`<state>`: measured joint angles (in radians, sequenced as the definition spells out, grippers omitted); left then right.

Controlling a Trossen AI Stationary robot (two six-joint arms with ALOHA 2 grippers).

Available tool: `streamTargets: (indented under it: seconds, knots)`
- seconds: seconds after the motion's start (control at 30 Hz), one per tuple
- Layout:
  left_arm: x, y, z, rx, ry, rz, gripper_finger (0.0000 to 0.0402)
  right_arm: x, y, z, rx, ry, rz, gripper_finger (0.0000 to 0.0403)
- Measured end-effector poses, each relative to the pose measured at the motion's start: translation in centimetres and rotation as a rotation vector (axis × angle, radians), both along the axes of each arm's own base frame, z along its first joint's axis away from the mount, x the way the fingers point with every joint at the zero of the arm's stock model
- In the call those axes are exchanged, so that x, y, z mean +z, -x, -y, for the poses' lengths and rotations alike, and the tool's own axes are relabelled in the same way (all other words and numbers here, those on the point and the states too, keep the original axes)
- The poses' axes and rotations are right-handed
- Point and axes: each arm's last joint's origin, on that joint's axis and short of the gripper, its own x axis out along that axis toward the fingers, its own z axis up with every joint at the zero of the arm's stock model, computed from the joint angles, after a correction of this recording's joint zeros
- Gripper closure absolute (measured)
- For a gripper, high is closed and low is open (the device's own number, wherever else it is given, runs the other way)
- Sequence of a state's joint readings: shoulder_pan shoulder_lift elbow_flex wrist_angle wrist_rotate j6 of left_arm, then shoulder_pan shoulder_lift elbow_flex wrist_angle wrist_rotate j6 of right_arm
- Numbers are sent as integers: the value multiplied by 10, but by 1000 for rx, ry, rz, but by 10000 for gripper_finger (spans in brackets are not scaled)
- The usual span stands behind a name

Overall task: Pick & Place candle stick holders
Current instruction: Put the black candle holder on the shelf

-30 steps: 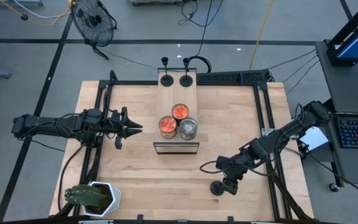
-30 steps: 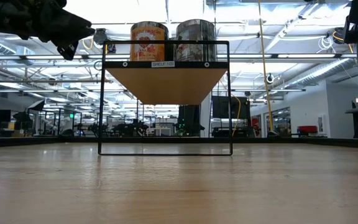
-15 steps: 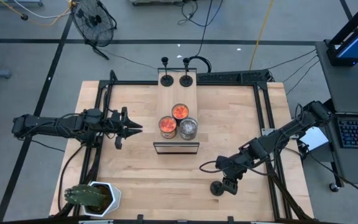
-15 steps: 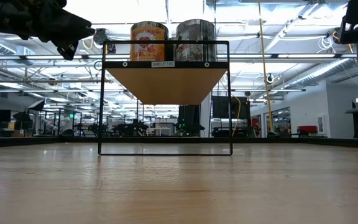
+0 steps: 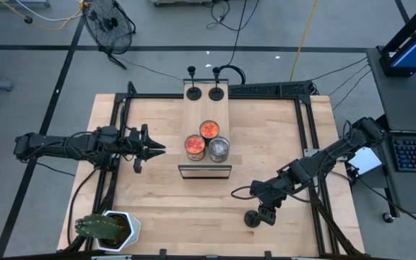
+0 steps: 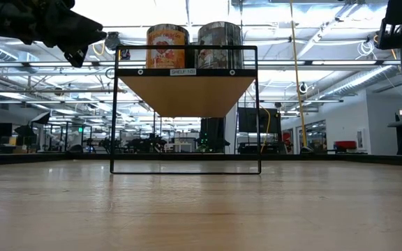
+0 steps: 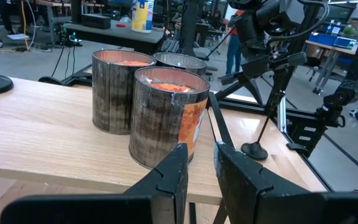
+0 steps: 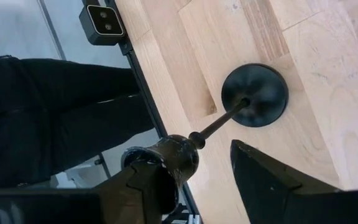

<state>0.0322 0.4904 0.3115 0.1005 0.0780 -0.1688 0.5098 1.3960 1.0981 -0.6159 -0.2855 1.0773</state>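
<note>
A: Near the table's front edge, right of centre, one of the candle stick holders (image 5: 252, 218) stands on its disc base, stem up, with the right gripper (image 5: 268, 214) just over it. In the right wrist view the holder (image 8: 254, 95) has its stem running up between the two dark fingers (image 8: 272, 180), and the cup at the top is right up against the left one, with air only between it and the right one. So the jaws are parted, nothing held yet.

B: The risk?

A: I'd say a tip-over. The stem is thin and the base small; if one finger presses the cup before the other, it could lever the holder over or skate it toward the edge, which looks close.

B: And the other two holders?

A: They stand on the far end of the shelf (image 5: 206, 97), behind the three jars (image 5: 208, 141). The left gripper (image 5: 154, 148) hangs beside the shelf, level with the jars, fingers a narrow slit apart and empty.

B: What does one camera give that another doesn't?

A: The overhead view places everything but hides the finger gap. The right wrist view shows that gap plainly. The low view shows the jars raised on the shelf, yet barely catches the holder at its right border.
</note>
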Motion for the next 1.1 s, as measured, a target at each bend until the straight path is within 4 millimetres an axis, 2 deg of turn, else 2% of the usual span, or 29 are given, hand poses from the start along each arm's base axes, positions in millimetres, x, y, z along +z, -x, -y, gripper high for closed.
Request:
streamTargets:
  seconds: [0.63, 0.97, 1.1]
  knots:
    - [0, 0, 0, -1, 0, 0, 314, 1, 1, 0, -2, -2, -4, 347]
    - [0, 0, 0, -1, 0, 0, 314, 0, 0, 1, -23, 2, -11, 332]
    - [0, 0, 0, -1, 0, 0, 314, 0, -1, 3, -35, 14, -10, 344]
